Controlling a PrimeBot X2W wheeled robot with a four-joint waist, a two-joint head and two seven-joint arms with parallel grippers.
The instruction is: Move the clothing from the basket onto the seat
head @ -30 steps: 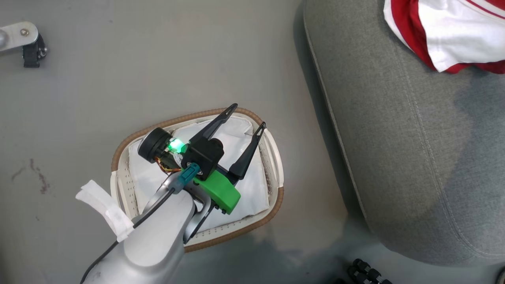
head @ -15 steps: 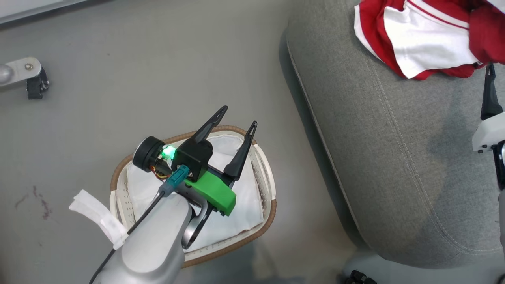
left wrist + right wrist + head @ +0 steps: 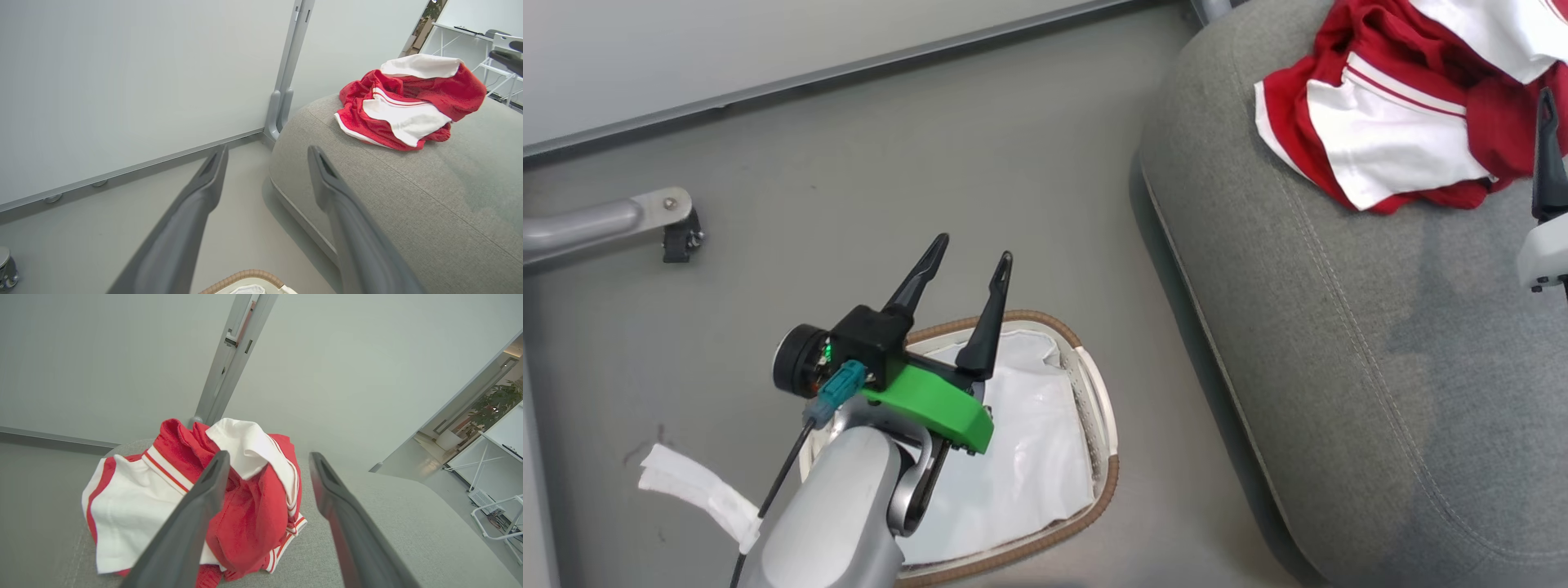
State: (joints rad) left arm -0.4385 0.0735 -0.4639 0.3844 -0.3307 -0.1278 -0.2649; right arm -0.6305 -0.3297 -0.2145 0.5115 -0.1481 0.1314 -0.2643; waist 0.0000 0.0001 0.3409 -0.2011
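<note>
Grey upholstered seat (image 3: 1339, 367) bears the clothing (image 3: 1388, 139) heaped at its destination; the basket (image 3: 1107, 490) seemingly holds only its liner (image 3: 1029, 457). Right gripper (image 3: 268, 457) hangs spread wide at the heap, probably clear of it. Left gripper (image 3: 974, 247) hovers open-fingered and empty over the basket.

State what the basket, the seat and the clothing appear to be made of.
Basket: seemingly white plastic, perforated wall, brown woven-looking rim.
Seat: grey woven upholstery, matte, stitched seams.
Clothing: soft red and white fabric, crumpled folds; fibre unclear.
</note>
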